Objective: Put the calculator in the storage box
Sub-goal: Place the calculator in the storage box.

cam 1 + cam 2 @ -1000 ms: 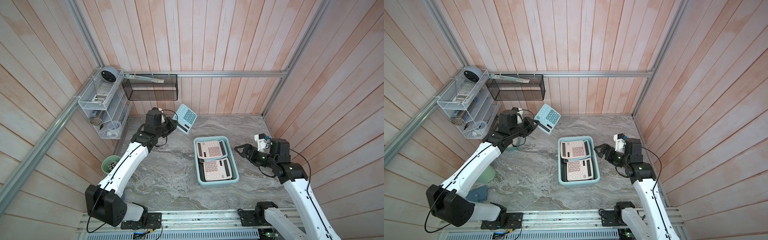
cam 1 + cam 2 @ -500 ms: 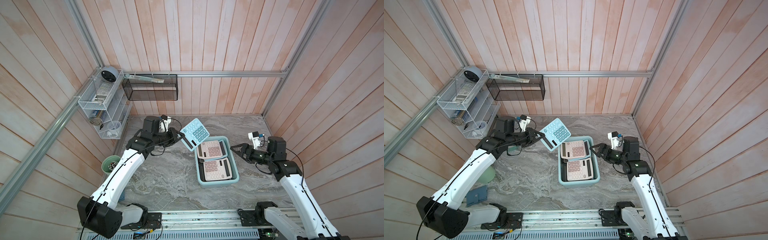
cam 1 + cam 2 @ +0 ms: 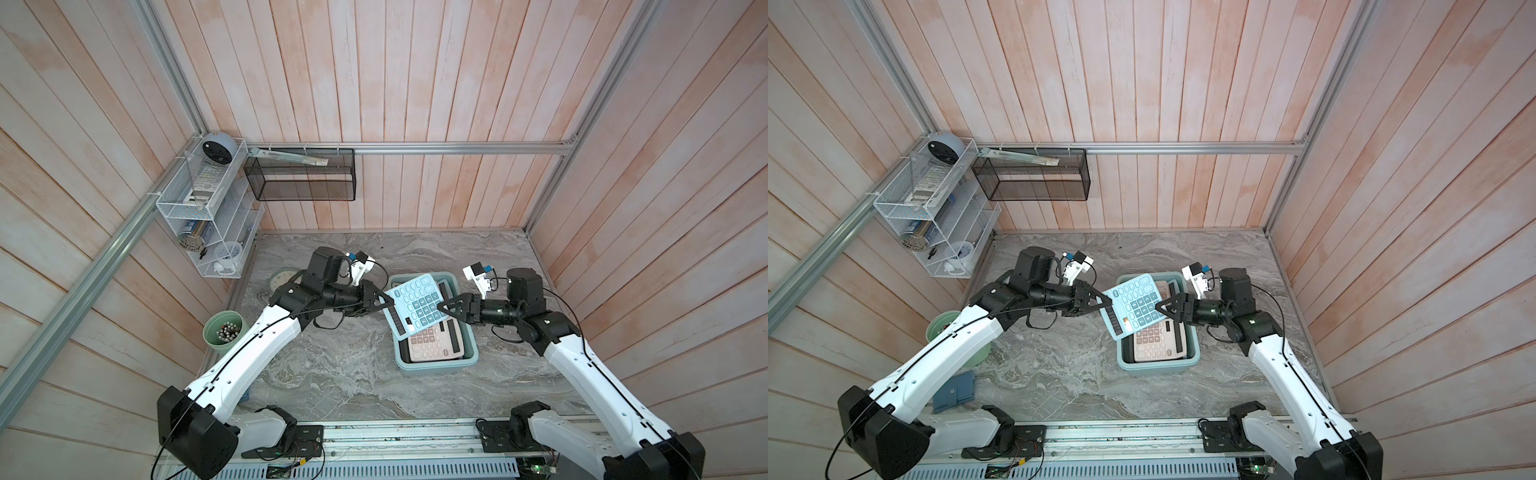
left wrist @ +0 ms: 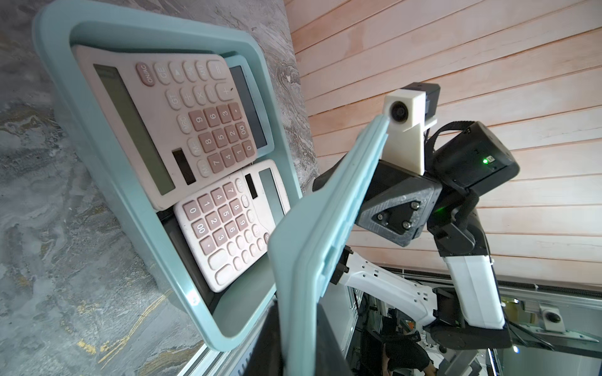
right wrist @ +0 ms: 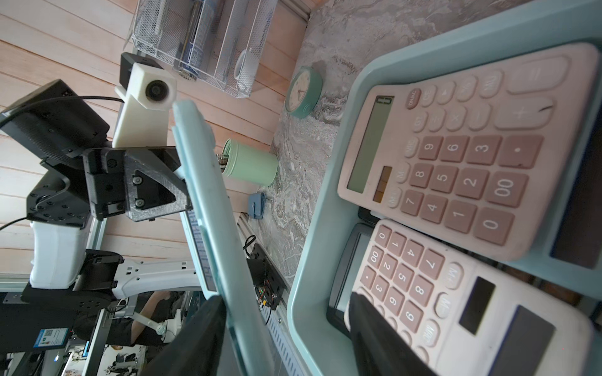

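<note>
As the left end effector (image 3: 380, 301) clamped one edge, the pale-blue, teal-keyed calculator (image 3: 417, 305) hung tilted over the storage box (image 3: 436, 368), the right end effector (image 3: 444, 309), jaws apart, straddling the opposite edge.

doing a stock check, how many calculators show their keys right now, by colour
pink calculators: 2, in the storage box
light blue calculator: 1, held over the box by the left gripper
total: 3
more lie partly hidden under the pink ones, not counted

Over the storage box (image 3: 432, 368), calculator (image 3: 417, 305) between left pincer (image 3: 384, 301) and right pincer (image 3: 442, 307)
</note>
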